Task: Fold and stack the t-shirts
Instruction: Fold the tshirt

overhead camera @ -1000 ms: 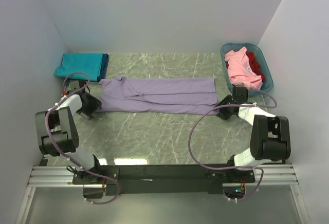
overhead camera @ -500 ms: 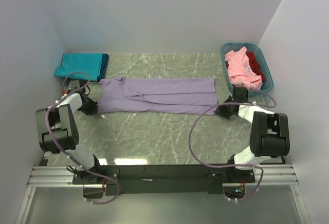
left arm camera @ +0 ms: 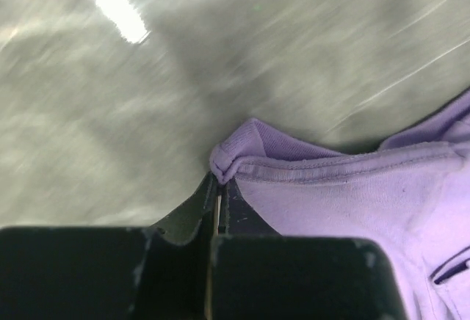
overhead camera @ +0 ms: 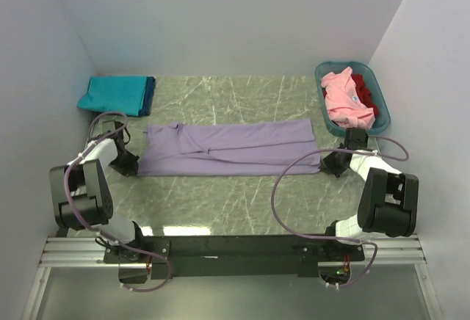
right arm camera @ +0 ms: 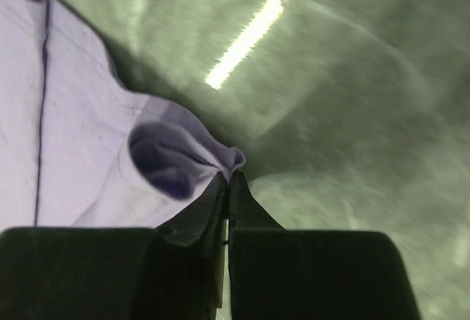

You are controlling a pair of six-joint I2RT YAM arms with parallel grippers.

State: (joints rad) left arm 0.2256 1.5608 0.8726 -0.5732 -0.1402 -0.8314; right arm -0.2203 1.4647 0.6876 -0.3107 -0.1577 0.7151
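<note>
A lavender-purple t-shirt (overhead camera: 228,147) lies folded lengthwise into a long strip across the middle of the table. My left gripper (overhead camera: 134,164) is shut on its near left corner (left arm camera: 233,153), the cloth bunched just past the fingertips. My right gripper (overhead camera: 328,164) is shut on the near right corner (right arm camera: 224,157), where the hem puckers into a small pocket. A folded teal t-shirt (overhead camera: 114,94) rests on a dark blue one at the back left. Pink (overhead camera: 345,100) and red (overhead camera: 365,94) t-shirts fill the basket.
A teal-blue plastic basket (overhead camera: 383,111) stands at the back right against the right wall. White walls close in the table on the left, back and right. Purple cables loop from both arms over the near table.
Both grippers have closed on the lavender shirt's near corners and pulled them toward the near edge and slightly outward, so the strip has shifted nearer and stretched wider.
</note>
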